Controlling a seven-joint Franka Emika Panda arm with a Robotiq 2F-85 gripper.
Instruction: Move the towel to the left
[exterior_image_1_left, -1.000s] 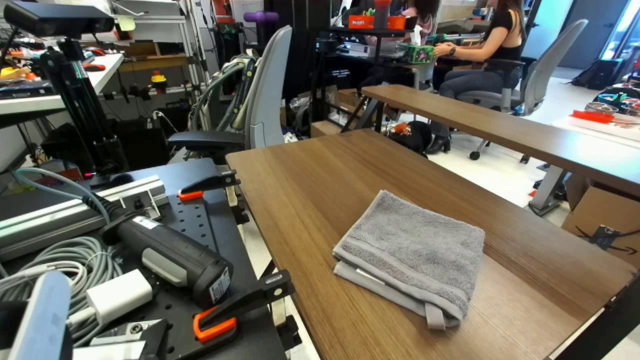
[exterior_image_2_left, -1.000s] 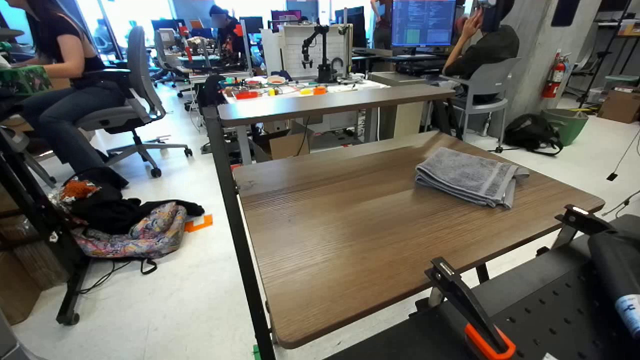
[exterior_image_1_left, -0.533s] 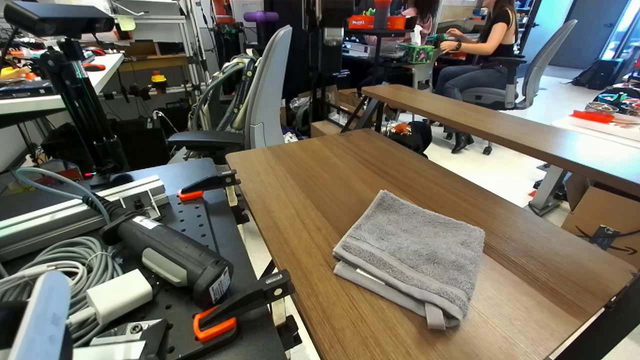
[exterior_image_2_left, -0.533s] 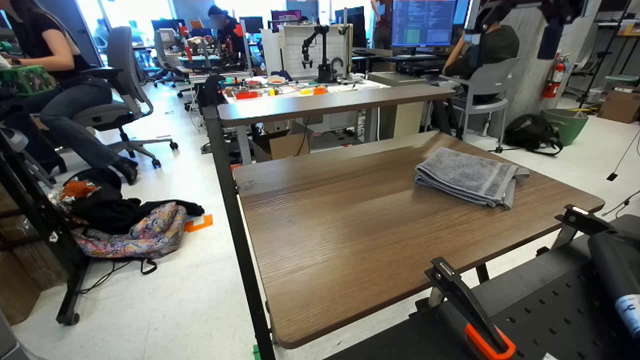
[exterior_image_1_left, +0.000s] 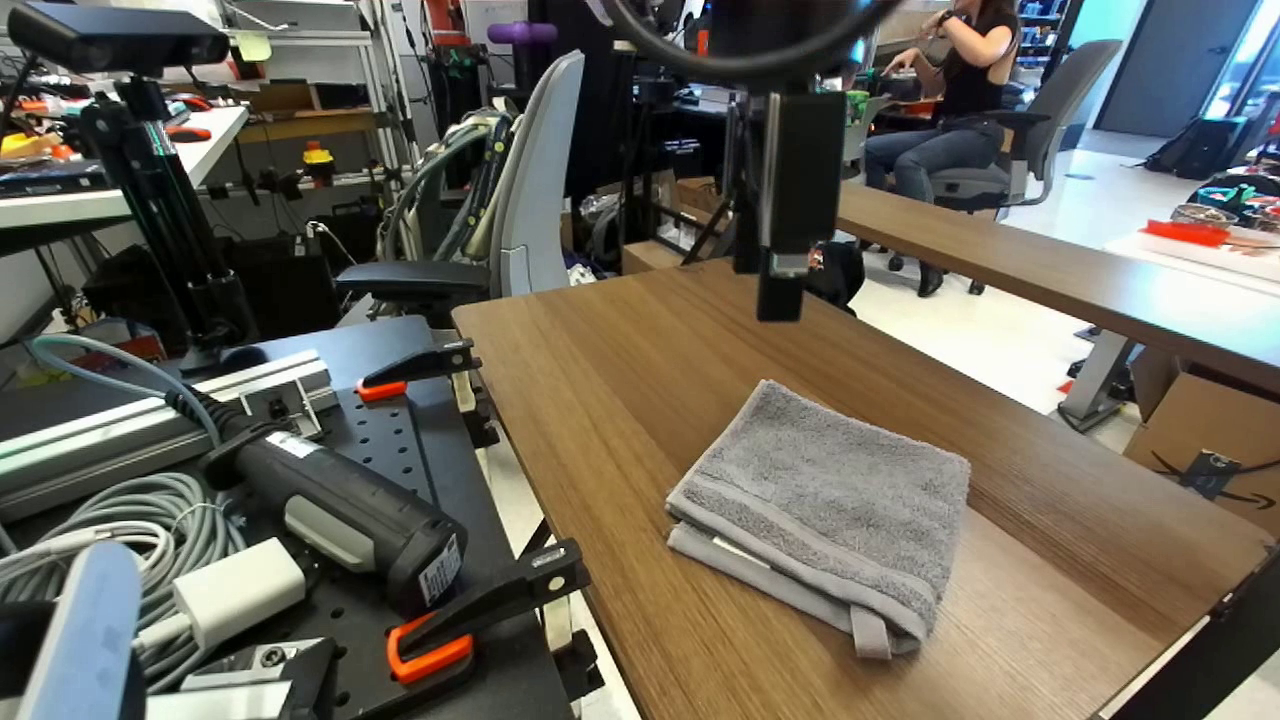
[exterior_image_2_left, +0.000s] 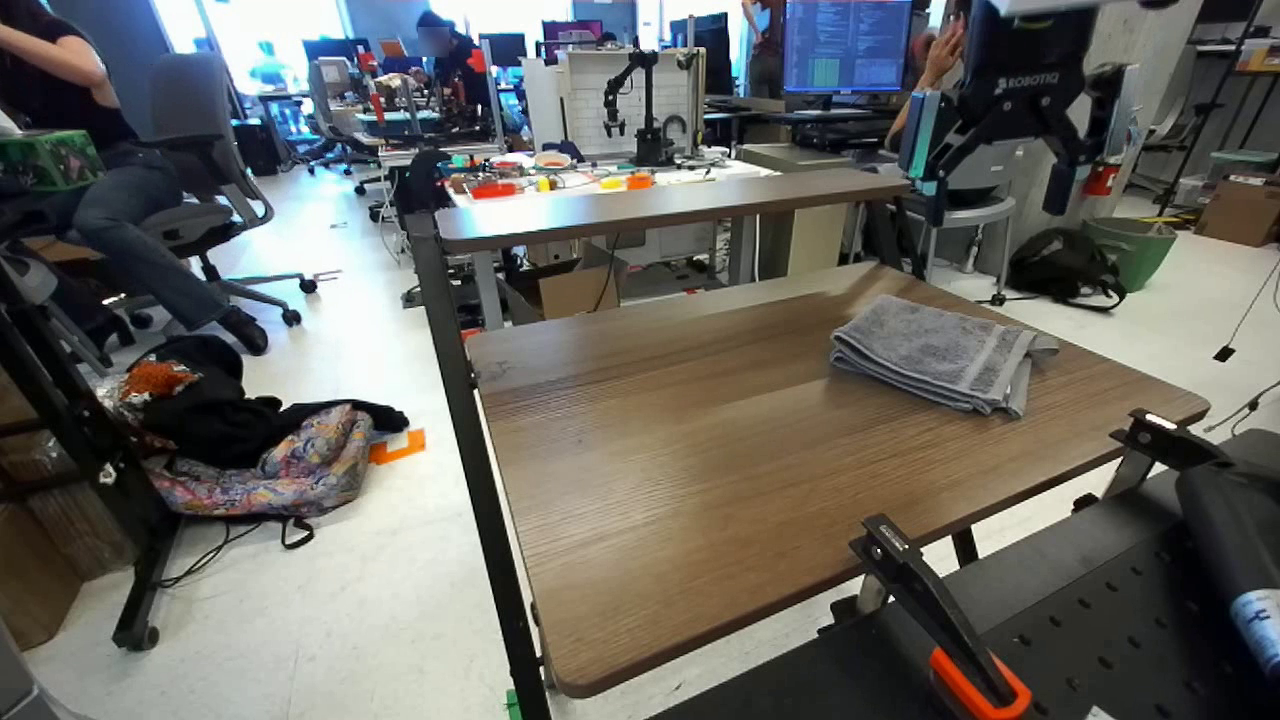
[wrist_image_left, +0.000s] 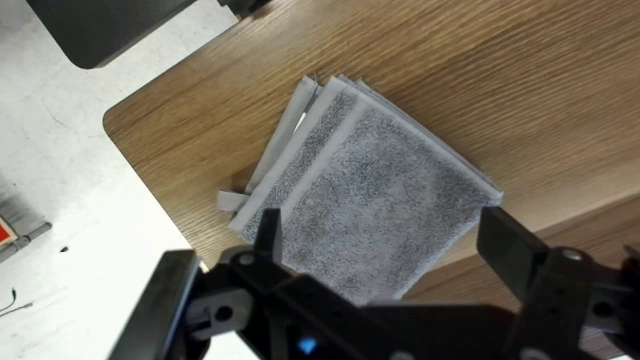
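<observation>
A folded grey towel (exterior_image_1_left: 820, 500) lies flat on the brown wooden table (exterior_image_1_left: 600, 390). A short loop sticks out at one corner. In an exterior view the towel (exterior_image_2_left: 935, 350) is near the right end of the tabletop (exterior_image_2_left: 680, 480). My gripper (exterior_image_2_left: 998, 205) is open and empty, pointing down, in the air above the towel with a clear gap. It also shows in an exterior view (exterior_image_1_left: 765, 285), above the table. In the wrist view my spread fingers (wrist_image_left: 380, 220) frame the towel (wrist_image_left: 375, 190); its lower corner is hidden behind the gripper body.
Black clamps with orange handles (exterior_image_1_left: 500, 590) grip the edge between the table and a black perforated bench (exterior_image_1_left: 390, 450) holding a scanner (exterior_image_1_left: 340, 500) and cables. A raised wooden shelf (exterior_image_2_left: 680, 205) runs along the table's far side. A black post (exterior_image_2_left: 470, 450) stands at one end.
My gripper has come down into both exterior views, from barely in view at the top edge to above the towel. The towel has not moved. The seated person has shifted.
</observation>
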